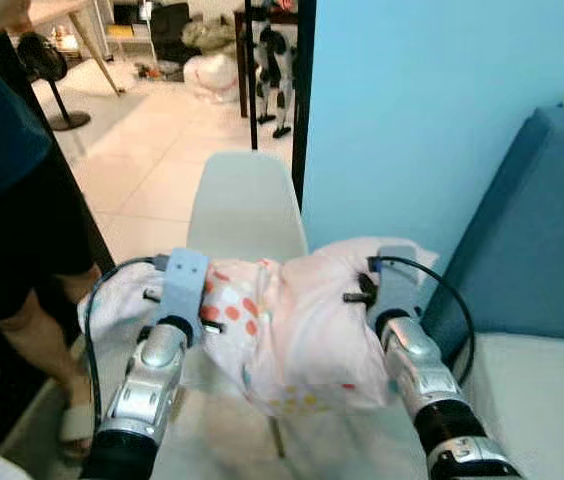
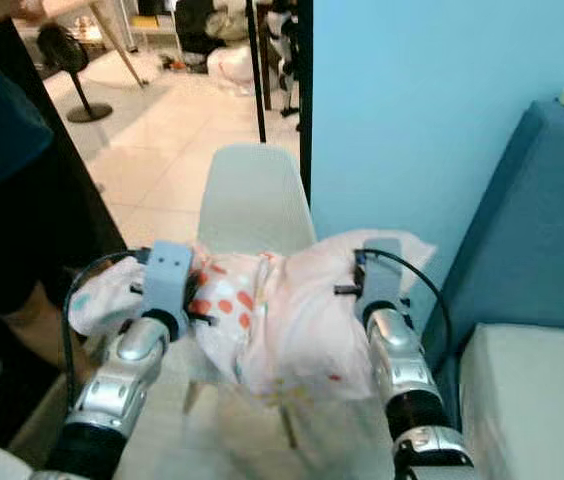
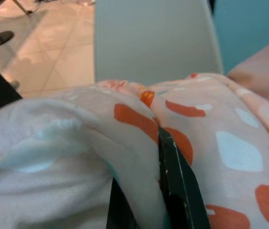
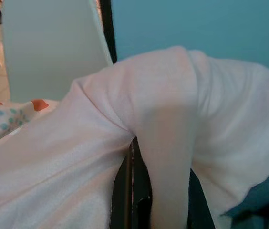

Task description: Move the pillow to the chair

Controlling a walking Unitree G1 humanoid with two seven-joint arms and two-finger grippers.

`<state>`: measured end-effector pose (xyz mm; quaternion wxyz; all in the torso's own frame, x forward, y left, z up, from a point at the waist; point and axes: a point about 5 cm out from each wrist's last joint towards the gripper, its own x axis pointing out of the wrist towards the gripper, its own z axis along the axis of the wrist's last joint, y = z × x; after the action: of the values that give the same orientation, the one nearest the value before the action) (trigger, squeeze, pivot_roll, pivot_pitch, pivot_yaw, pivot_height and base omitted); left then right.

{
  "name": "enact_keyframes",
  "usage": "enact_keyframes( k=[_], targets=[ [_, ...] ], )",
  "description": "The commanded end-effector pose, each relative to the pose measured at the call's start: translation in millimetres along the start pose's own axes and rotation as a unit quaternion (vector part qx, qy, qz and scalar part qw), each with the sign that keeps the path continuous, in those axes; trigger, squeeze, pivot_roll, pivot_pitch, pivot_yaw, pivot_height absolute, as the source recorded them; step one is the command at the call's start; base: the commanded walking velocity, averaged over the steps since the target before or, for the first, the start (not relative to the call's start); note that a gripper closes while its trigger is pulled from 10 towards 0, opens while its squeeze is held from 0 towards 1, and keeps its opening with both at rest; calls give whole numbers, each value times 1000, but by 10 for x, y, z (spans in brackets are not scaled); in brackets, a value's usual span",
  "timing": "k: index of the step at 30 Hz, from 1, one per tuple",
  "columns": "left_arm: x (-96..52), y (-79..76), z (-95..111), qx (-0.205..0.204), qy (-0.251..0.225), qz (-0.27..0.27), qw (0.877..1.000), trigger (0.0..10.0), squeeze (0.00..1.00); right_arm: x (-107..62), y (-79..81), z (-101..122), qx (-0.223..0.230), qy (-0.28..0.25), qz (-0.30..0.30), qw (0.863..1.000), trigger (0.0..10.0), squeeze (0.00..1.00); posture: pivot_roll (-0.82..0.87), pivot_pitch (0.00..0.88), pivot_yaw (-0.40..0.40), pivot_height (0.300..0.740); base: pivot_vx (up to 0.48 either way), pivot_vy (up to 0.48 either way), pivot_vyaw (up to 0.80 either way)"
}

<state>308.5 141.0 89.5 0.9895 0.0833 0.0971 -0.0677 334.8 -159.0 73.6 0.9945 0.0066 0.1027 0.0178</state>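
Both hands held the pillow (image 1: pixel 292 320) up between them, in front of the chair (image 1: pixel 242 205) and above its seat. The pillow was pale pink with orange, blue and yellow spots, and it sagged in the middle between the two grips. The left hand (image 3: pixel 158 200) was closed on the pillow's left end: in the left wrist view its black fingers (image 3: pixel 180 186) pinched a fold of the spotted cloth. The right hand (image 4: pixel 149 200) was closed on the right end, with cloth bunched over its fingers (image 4: pixel 125 191) in the right wrist view, so that the fingertips were mostly covered. The pillow seemed to hang clear of the seat, though its lower edge hid the spot where they might touch.

The chair was pale grey-white, its back toward the tiled room. A blue sofa (image 1: pixel 542 250) stood to the right, just beside the right arm. A person (image 1: pixel 12 200) in dark clothes stood at the left on the tiled floor (image 1: pixel 152 150), near the left arm
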Motion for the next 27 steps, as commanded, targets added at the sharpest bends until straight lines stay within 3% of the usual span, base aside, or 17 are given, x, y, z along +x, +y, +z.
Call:
enact_keyframes(
  k=[1, 8, 19, 27],
  targets=[
    [2, 13, 91, 5, -23, -3, 1000, 10000, 0, 25, 175, 66, 1, -15, 31, 999, 10000, 0, 78, 0, 4, 740, 345, 0, 0],
    [-3, 10, 83, 4, -20, -6, 1000, 10000, 0, 25, 181, 65, 1, -14, 35, 999, 10000, 0, 79, 0, 2, 740, 332, 0, 0],
    [-5, -32, 66, 11, -16, -16, 1000, 10000, 0, 20, 177, 55, 2, -14, 32, 999, 10000, 0, 79, 0, 7, 740, 0, 0, 0],
    [1, -21, 66, 7, -14, -16, 1000, 10000, 0, 21, 167, 53, 3, -13, 28, 1000, 10000, 0, 80, 0, 7, 740, 0, 480, 0]
  ],
)
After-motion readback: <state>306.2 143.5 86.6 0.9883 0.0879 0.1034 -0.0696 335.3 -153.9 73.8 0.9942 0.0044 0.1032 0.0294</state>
